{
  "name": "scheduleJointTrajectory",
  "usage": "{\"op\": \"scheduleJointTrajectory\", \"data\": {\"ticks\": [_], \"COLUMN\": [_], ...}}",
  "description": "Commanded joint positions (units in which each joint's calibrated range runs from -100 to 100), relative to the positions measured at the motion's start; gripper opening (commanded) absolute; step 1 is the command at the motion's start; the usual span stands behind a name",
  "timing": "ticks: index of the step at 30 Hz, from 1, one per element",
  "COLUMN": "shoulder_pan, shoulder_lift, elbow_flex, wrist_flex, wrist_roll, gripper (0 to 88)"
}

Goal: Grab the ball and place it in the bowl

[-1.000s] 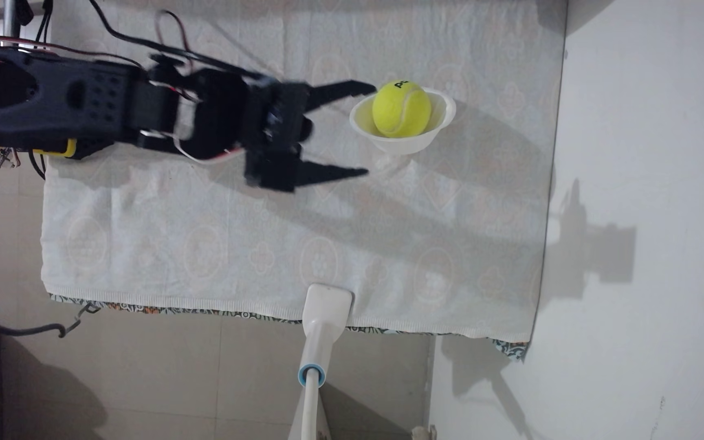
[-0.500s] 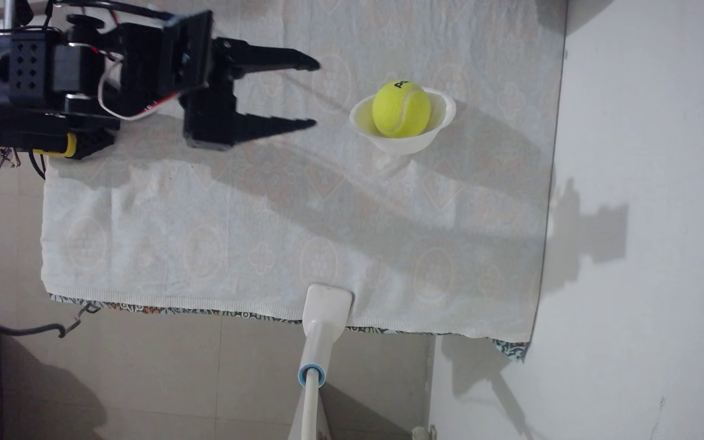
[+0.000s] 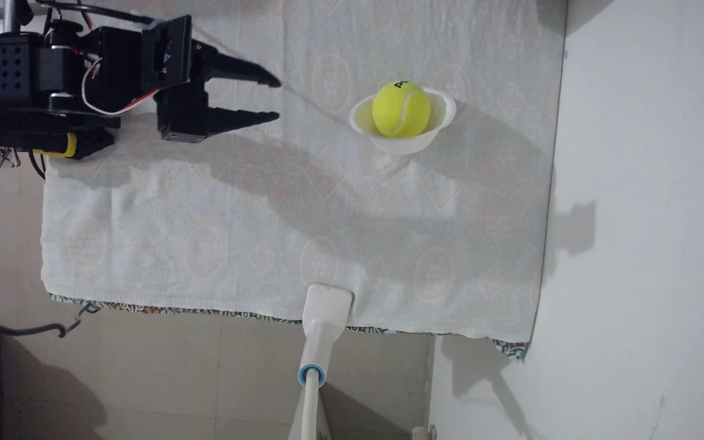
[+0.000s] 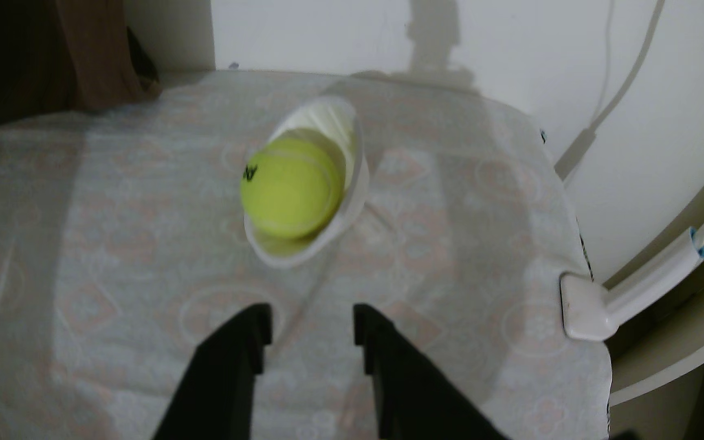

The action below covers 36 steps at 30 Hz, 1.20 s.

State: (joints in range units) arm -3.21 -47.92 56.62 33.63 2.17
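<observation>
We saw the black two-finger gripper [image 3: 277, 98] with its jaws apart and nothing between them, held over the upper left part of the cloth in the fixed view and well apart from the bowl. In the wrist view the gripper [image 4: 312, 319] came up from the bottom edge, its two dark fingers cut off below, so we could not see how they joined the arm. The black arm [image 3: 45, 84] ran off the left edge of the fixed view, with red and white wires looping over it.

Ahead of the jaws, the fuzzy yellow-green tennis ball [image 3: 401, 109] sat in the small white fluted disposable bowl [image 3: 401, 146]; its black lettering curved out of sight over the top, and we read only the first letters. In the wrist view the ball [image 4: 289, 192] and the bowl [image 4: 325, 120] were blurred.

Both stood on the pale patterned cloth [image 3: 215, 228] covering the counter. A white flat-headed handle with a blue ring [image 3: 320, 325] lay on the cloth's near edge, its shaft cut off below.
</observation>
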Motion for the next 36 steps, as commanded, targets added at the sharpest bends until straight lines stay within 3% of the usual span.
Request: {"op": "scheduleJointTrajectory", "data": {"ticks": [1,3,13,36], "shoulder_pan": [-1.42,-1.64,-1.09,-0.98], "shoulder_lift": [-6.53,-8.14,-16.27,-32.68], "elbow_flex": [6.31,9.67,22.57,42.93], "wrist_flex": [0.08,-0.16,-1.40,8.71], "wrist_roll": [0.44,0.29,0.73,2.05], "gripper": [3.4,0.1,0.1,0.1]}}
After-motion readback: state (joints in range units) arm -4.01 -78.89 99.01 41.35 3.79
